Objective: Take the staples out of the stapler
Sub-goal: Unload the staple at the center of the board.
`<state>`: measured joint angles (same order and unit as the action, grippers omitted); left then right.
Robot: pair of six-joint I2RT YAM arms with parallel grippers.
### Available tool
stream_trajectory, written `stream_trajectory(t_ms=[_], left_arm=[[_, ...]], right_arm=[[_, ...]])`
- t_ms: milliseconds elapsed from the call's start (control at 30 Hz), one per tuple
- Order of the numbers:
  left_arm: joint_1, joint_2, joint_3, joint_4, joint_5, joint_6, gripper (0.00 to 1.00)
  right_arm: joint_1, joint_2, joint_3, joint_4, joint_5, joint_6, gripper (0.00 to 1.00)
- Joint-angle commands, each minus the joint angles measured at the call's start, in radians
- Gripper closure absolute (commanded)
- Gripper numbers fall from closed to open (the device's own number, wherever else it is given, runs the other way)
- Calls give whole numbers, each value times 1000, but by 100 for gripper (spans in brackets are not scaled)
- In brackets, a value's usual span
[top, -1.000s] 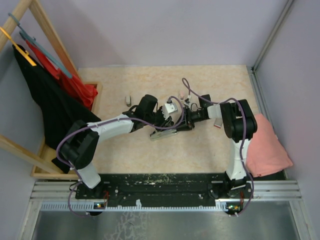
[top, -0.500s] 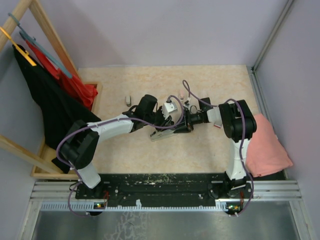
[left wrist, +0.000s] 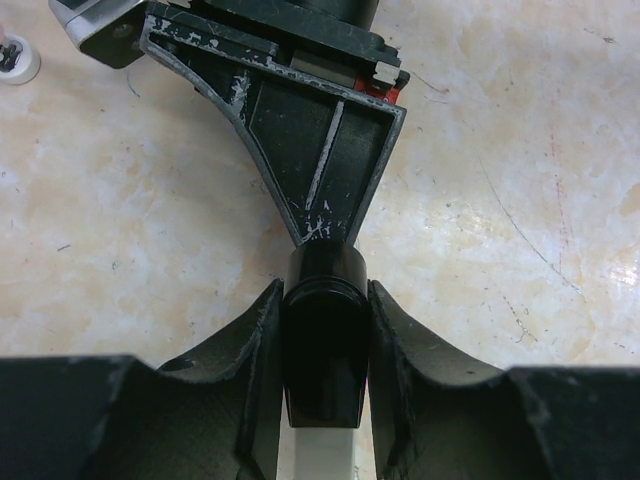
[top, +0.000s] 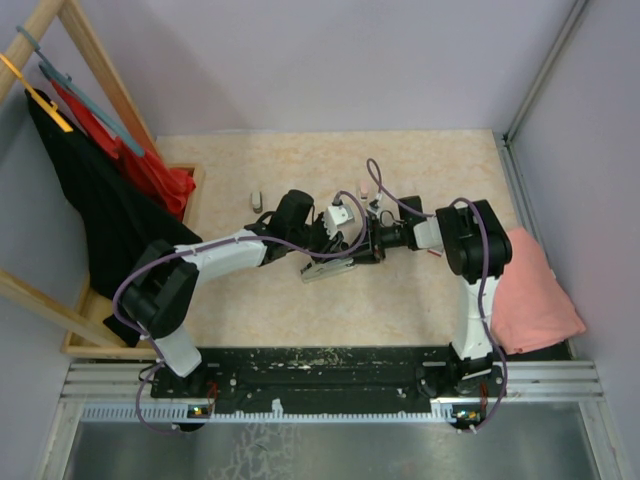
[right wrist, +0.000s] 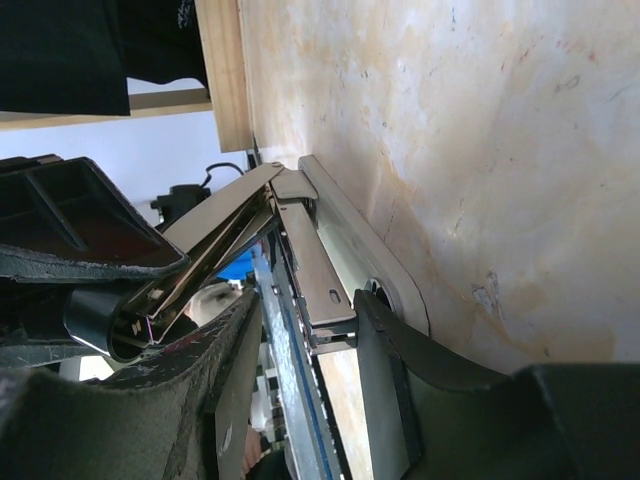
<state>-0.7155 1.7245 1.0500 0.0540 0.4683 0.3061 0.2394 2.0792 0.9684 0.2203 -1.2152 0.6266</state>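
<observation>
The stapler [top: 325, 267] lies open on the table between my two grippers. My left gripper [top: 316, 247] is shut on the black front end of the stapler's top arm [left wrist: 322, 350]. My right gripper [top: 360, 248] faces it from the right. In the right wrist view its fingers straddle the end of the grey metal magazine [right wrist: 312, 262], above the white base [right wrist: 372, 275]. The right finger [right wrist: 385, 370] touches the magazine and the left finger stands apart from it. The metal top arm [right wrist: 205, 248] is swung up to the left. No staples show in any view.
A small white piece [top: 255, 200] and a small pink piece [top: 366, 190] lie further back on the table. A pink cloth [top: 535, 295] lies at the right edge. A wooden rack with red and black clothes [top: 100, 210] stands at the left.
My right gripper has moved a little to the left, closer onto the stapler. The left gripper and the stapler have stayed put.
</observation>
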Motion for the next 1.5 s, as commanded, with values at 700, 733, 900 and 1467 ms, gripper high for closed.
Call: stream_trajectory(t_ms=[700, 733, 900, 1467], left_arm=[[2, 2, -5, 47, 40, -27, 100], [1, 2, -5, 46, 41, -27, 100], [2, 1, -5, 44, 38, -26, 100], [59, -148, -1, -41, 27, 89, 100]], right_arm=[[63, 84, 17, 85, -47, 20, 61], [65, 86, 17, 91, -51, 26, 63], [69, 98, 27, 81, -59, 29, 74], [-19, 69, 90, -141, -3, -133, 100]])
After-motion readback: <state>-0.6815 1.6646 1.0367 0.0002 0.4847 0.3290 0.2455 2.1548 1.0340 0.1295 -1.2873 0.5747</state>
